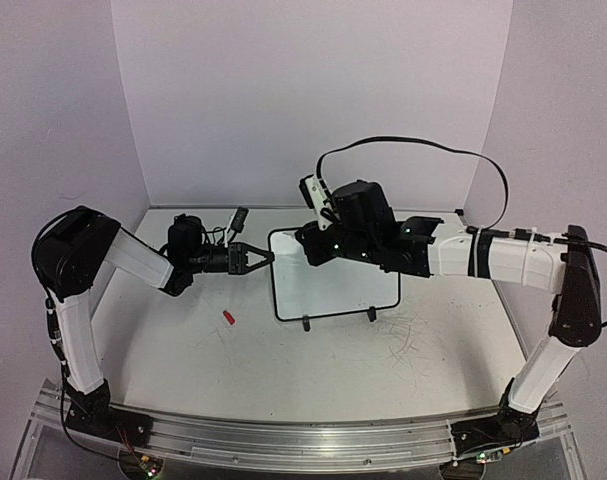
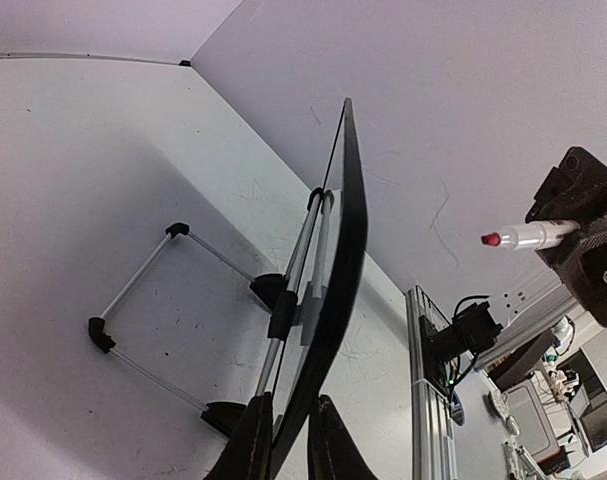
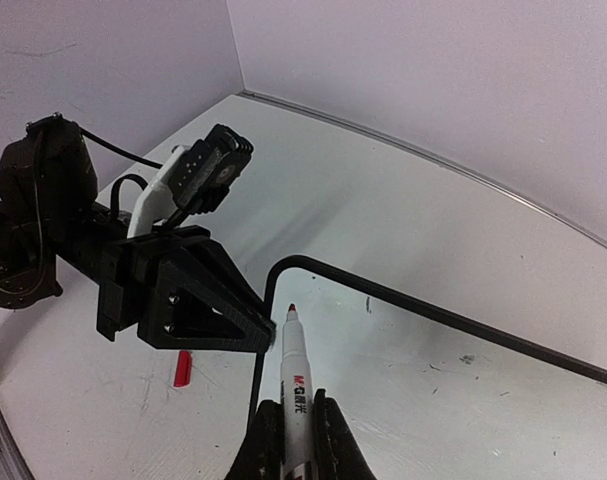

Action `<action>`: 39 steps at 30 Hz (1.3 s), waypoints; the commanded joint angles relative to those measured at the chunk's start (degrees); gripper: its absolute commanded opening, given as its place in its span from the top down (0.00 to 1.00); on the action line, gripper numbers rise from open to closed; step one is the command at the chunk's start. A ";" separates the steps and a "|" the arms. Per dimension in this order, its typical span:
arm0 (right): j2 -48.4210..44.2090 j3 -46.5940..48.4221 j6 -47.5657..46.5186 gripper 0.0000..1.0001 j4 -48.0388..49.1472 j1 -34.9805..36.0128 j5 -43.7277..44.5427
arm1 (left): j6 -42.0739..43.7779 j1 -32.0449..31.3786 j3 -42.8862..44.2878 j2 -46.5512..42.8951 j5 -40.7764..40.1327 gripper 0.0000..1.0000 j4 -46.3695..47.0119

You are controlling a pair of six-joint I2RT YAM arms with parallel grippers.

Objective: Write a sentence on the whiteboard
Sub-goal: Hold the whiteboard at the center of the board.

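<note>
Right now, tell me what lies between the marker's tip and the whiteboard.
Nothing: the left wrist view shows a bare gap between the marker's tip and the whiteboard.

Scuffed grey-white desk [image 1: 423, 360] carries a black-framed whiteboard [image 1: 333, 280] standing on two feet at centre; a small red piece [image 1: 228, 317] lies at its eight o'clock.

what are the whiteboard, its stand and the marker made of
The whiteboard: a smooth white face with a slight sheen, probably coated sheet, in a thin black frame that looks like plastic. The stand: slim silvery rods, likely metal, joined by black corner caps that look plastic. The marker: a white, plastic-looking barrel with a printed label and a red tip, probably felt.
</note>
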 commanded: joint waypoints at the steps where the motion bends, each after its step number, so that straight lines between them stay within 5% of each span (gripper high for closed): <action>1: 1.58 2.72 -0.77 1.00 -0.37 1.02 1.97 | 1.95 -0.11 2.09 0.20 1.42 0.88 3.01; 14: 0.09 0.49 0.57 1.00 -0.45 1.65 2.78 | 2.54 -0.22 2.32 0.19 1.64 0.85 3.09; 28: -0.97 -0.30 0.54 1.00 -0.08 1.94 3.30 | 2.99 -0.20 3.03 1.64 1.82 1.00 3.12; 39: 0.05 0.00 0.13 1.00 0.61 2.62 4.38 | 3.83 -0.20 2.72 1.58 1.65 1.00 3.10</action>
